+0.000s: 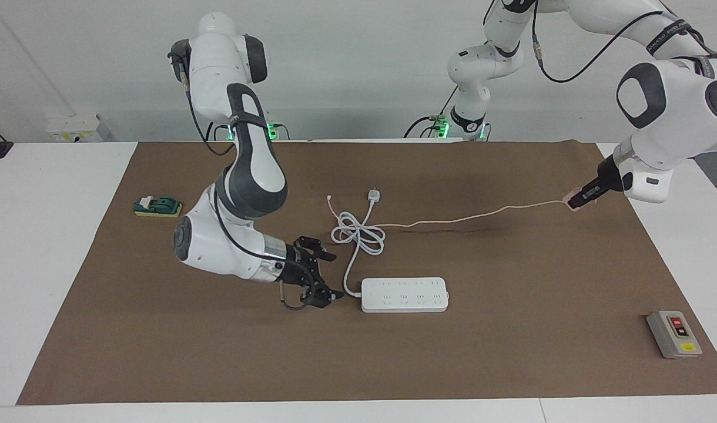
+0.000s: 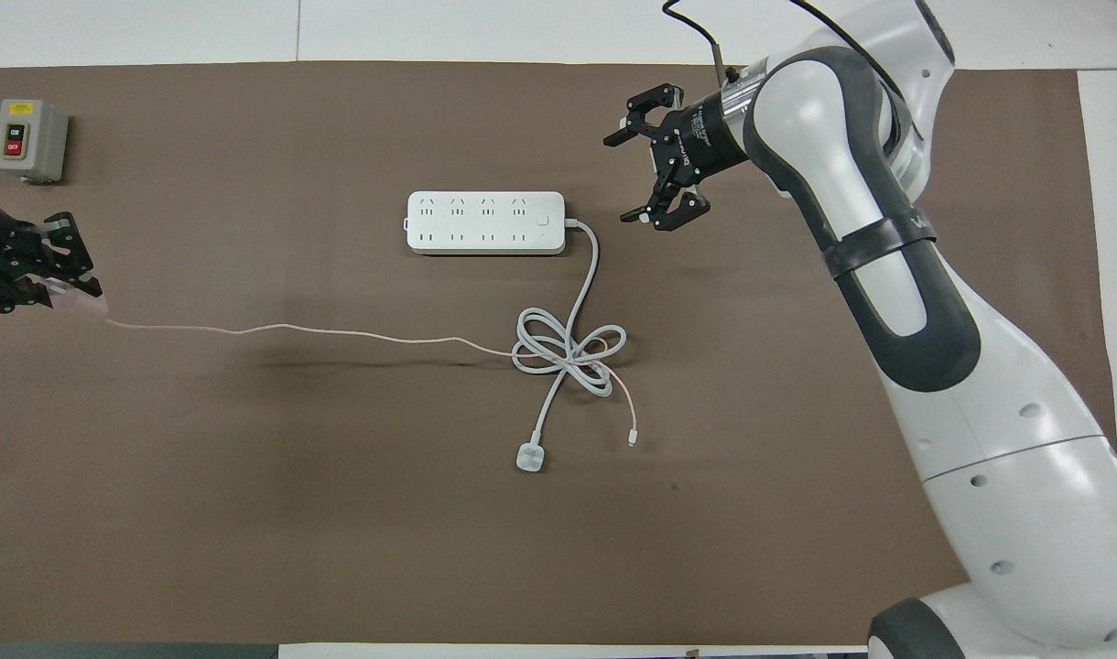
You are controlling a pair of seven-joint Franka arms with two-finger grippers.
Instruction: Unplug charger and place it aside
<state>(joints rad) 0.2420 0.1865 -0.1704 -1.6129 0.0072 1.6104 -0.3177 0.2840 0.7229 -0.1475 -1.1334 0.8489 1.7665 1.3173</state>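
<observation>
Over the left arm's end of the bench, my left claw (image 1: pixel 579 198) holds the charger (image 1: pixel 572 200) up, clear of the strip (image 1: pixel 405 294).
Its pink cable (image 1: pixel 470 217) trails to the strip's coiled white cord (image 1: pixel 358 235). My right claw (image 1: pixel 320 276) hangs wide beside the strip's corded end, at the right arm's side.

The scene is seen in the facing view from a high camera across the table, looking toward the robots, so that both arm bases are shown at the top. In the overhead view it is seen steeply downward from above the robots' own end, a little closer. The brown mat (image 1: pixel 511 352) (image 2: pixel 247 513), the power strip (image 1: pixel 405 294) (image 2: pixel 485 222) and the grey switch box (image 1: pixel 674 334) (image 2: pixel 29 140) are shared by both views, turned half a turn.
</observation>
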